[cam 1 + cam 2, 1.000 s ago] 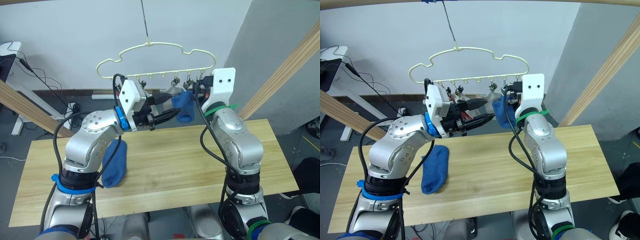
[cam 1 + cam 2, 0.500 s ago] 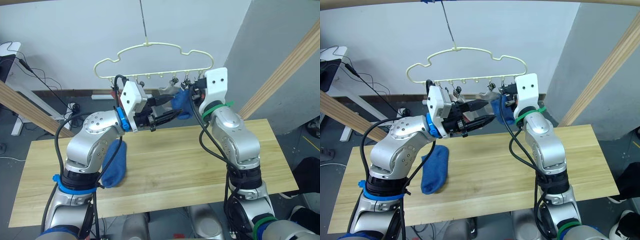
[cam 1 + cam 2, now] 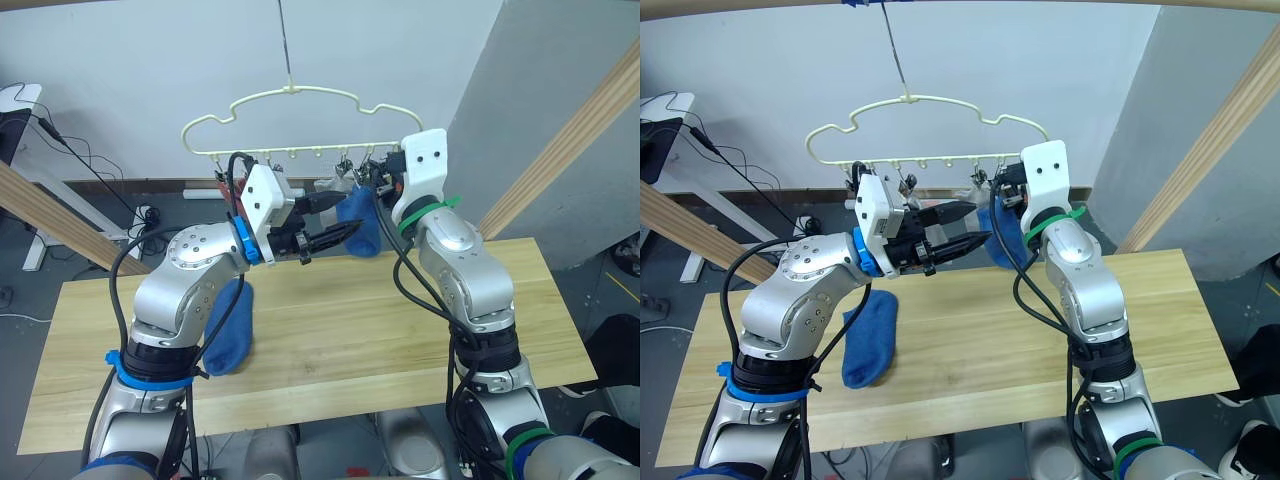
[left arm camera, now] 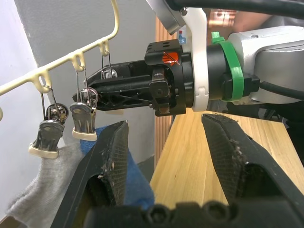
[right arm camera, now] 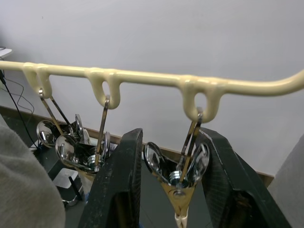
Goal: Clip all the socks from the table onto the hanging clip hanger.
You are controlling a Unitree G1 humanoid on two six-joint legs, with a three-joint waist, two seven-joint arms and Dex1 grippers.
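A pale yellow wire clip hanger (image 3: pixel 290 120) with a wavy outline is seen hanging in the upper middle of the frame, above a long wooden bench (image 3: pixel 330 330). Along its lower bar a row of small metal clips (image 5: pixel 178 178) is strung.

A blue sock (image 3: pixel 358 222) is seen hanging from a clip near the right end of the row, and beside it a grey sock (image 4: pixel 42 192) is held by the neighbouring clip. These two appear to be done.

A second blue sock (image 3: pixel 870 340) is left lying on the bench at the lower left of the frame, partly hidden by the left arm. No other socks can be made out on the bench, so at least this one is judged to remain.

The left pincer (image 3: pixel 962 228) is held open and empty, just left of the hanging blue sock. The right pincer (image 5: pixel 166 190) is raised under the hanger bar, its fingers parted around one dangling clip, not visibly pressing it.
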